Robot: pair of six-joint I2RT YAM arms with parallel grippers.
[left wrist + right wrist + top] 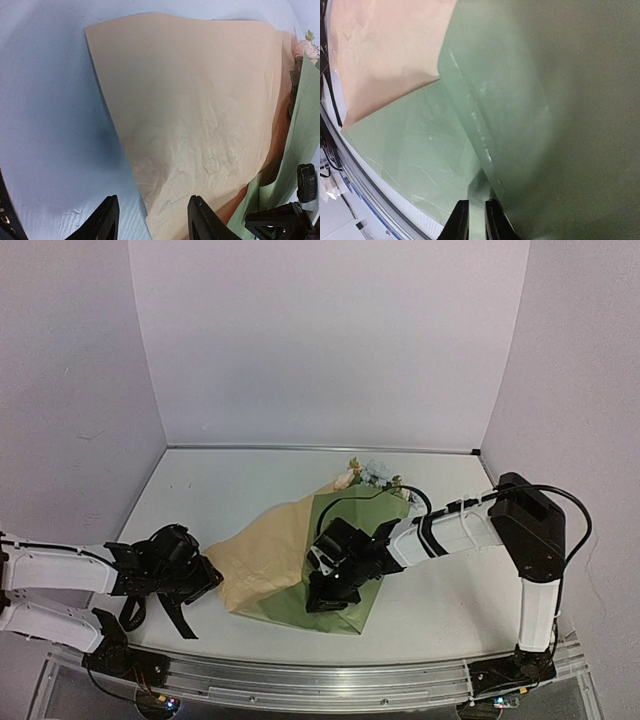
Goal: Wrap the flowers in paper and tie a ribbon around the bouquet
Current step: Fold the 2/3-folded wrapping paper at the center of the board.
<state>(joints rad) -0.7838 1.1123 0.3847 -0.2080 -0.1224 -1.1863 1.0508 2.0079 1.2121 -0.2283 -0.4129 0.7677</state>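
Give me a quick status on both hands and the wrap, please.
Left hand open, straddling tan corner of the paper. Right hand shut on the paper, green fold. Flowers poke out the far end, half covered.

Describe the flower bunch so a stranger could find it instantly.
On the white table, find the large thin paper sheet, tan on one face and olive-green on the other, folded near the middle. At its far end, the small bunch of pale cream and light-blue flowers pokes out, the only blossomy thing there.
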